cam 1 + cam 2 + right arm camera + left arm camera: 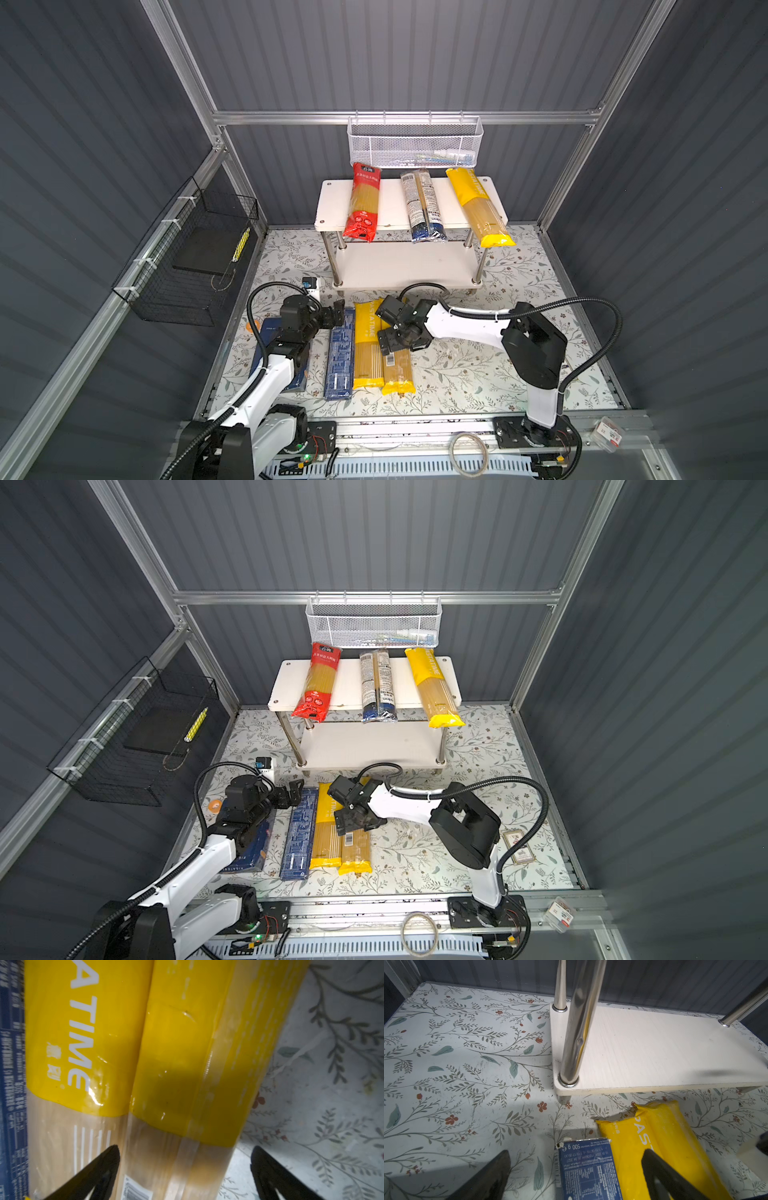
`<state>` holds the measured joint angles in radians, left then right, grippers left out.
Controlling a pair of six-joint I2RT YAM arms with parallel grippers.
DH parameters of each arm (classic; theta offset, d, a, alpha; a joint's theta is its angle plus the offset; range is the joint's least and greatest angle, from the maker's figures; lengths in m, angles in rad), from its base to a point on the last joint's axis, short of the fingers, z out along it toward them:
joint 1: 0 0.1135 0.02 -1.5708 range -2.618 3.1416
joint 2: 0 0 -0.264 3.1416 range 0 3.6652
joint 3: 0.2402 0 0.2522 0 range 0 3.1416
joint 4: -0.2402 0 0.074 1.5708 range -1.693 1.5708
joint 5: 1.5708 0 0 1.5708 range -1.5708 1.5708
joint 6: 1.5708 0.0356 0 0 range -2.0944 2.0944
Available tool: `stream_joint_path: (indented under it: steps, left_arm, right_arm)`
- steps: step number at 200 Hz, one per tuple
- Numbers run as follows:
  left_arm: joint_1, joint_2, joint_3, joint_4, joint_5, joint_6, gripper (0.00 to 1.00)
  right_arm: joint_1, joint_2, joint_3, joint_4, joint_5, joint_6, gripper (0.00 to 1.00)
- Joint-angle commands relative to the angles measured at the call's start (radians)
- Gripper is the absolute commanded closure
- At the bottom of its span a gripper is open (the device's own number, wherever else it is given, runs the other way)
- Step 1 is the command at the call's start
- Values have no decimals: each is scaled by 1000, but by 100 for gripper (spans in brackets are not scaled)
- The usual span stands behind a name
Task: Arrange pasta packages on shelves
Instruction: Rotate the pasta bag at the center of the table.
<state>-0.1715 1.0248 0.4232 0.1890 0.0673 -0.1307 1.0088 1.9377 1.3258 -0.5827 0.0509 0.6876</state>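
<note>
The shelves (332, 199) stand at the back, with a red pack (362, 203), a clear and dark-blue pack (423, 205) and a yellow bag (478, 205) on the top board. The lower board (654, 1053) is bare. On the floral floor lie a wide blue box (297, 380) under my left arm, a narrow dark-blue box (338, 361) and two yellow bags (366, 349) (397, 374) side by side. My left gripper (575, 1167) is open over the narrow box's far end (587, 1167). Above the right-hand yellow bag (187, 1084) my right gripper (185, 1159) is open, one finger on either side.
A white mesh basket (415, 143) hangs on the back rail just above the shelves. On the left wall hangs a black wire basket (195, 257). A small white device (312, 286) is mounted on my left wrist. A card (517, 845) lies on the floor at right.
</note>
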Motion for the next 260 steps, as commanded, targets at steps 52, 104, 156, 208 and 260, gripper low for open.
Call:
stream_joint_path:
  steps: [52,104,156,208,260]
  left_arm:
    - [-8,-21,-17,21,0,11,1]
    - [-8,-22,-19,23,0,11,1]
    - [-8,-26,-21,24,-1,11,1]
    - [-8,-31,-24,24,-1,11,1]
    - [-8,-17,-17,23,0,11,1]
  right_arm:
    - [5,46,13,-89,6,7,1]
    - [1,52,11,-207,114,23,1]
    - [-22,-127,-219,1,12,-31,1]
    - [-20,-110,-159,16,-20,-152,1]
    - [-22,-55,-149,-60,63,-213,1]
